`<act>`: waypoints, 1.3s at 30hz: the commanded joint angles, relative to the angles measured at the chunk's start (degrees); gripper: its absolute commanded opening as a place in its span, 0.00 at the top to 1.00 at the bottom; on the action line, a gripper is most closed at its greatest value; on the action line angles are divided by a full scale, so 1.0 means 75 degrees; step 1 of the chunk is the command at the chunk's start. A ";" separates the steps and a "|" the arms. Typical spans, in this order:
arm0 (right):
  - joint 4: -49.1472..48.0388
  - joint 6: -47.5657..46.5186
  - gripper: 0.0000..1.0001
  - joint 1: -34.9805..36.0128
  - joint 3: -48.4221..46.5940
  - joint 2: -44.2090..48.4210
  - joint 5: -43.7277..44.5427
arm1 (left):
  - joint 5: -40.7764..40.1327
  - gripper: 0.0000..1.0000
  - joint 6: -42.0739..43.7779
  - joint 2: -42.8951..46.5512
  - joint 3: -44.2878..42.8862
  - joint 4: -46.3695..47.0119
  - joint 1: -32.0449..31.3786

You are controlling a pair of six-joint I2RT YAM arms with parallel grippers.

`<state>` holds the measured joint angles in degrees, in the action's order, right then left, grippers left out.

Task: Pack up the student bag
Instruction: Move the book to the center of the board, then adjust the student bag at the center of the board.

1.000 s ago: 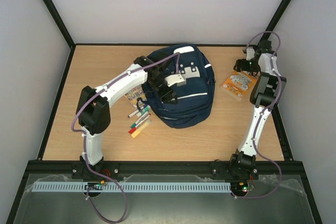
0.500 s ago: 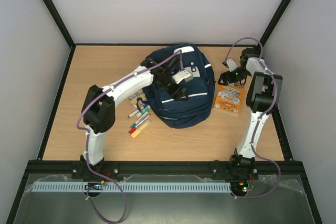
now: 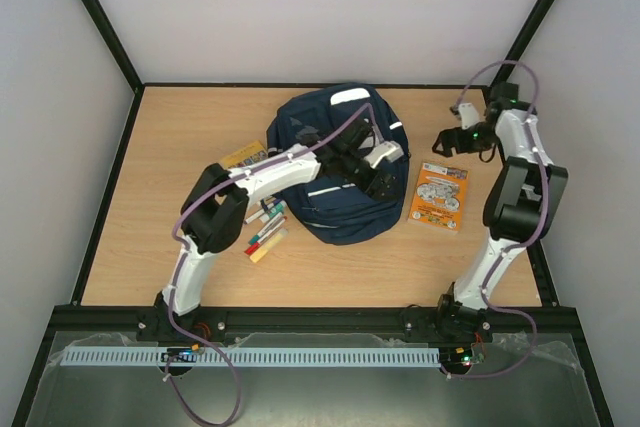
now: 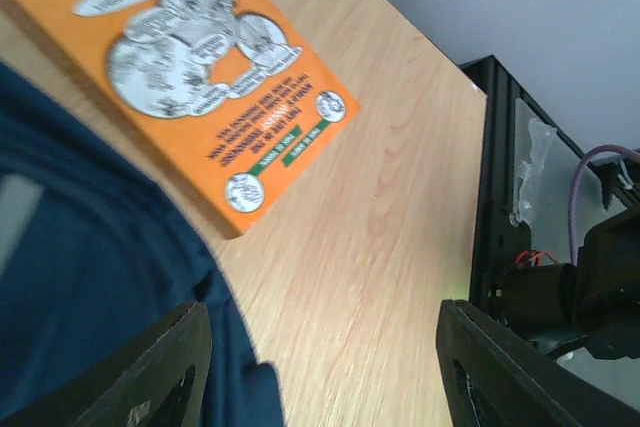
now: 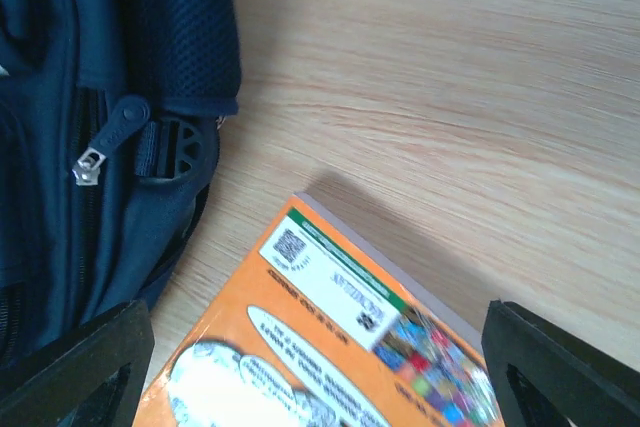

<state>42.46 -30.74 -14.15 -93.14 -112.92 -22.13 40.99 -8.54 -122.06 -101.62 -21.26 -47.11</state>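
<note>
Hovering spread, left hand (image 4: 325, 352) and right hand (image 5: 320, 367) overlook one student bag (image 3: 340, 212) and one orange book (image 3: 438, 198).

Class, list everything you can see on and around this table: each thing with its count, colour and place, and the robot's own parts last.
student bag: one, navy blue with white stripes, middle of the table
book: one, orange, flat on the table right of the bag
markers: several, mixed colours, left of the bag
flat card: one, yellowish, left of the bag, partly under the left arm
table: one, light wood
left gripper: one, black, open, over the bag's right edge
right gripper: one, black, open, above the book
</note>
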 commanded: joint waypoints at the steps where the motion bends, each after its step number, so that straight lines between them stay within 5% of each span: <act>1: 0.0834 0.1034 0.11 -0.0553 0.0266 0.0529 -0.0267 | 0.0815 0.37 -0.0260 -0.0643 -0.0274 0.0699 -0.0480; 8: 0.0706 0.0940 0.12 -0.1172 0.2108 0.1285 0.0037 | 0.0418 0.35 -0.0369 -0.1638 -0.0740 0.0553 -0.1089; 20: 0.0422 0.0878 0.14 -0.1173 0.2945 0.0968 0.0178 | -0.2492 0.26 -0.0163 -0.1919 -0.0222 -0.0058 -0.0598; 27: 0.0246 0.1062 0.17 -0.1177 0.2952 0.0665 0.0496 | -0.2085 0.23 -0.0222 -0.1855 -0.0482 0.0036 -0.0486; 39: 0.0222 0.1130 0.39 -0.1177 0.2814 0.0003 0.1010 | -0.2831 0.10 -0.3238 -0.2590 -0.1881 0.0867 -0.0905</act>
<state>42.17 -22.44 -23.05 -71.88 -109.69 -17.93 23.97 -22.68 -138.52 -113.36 -17.17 -53.52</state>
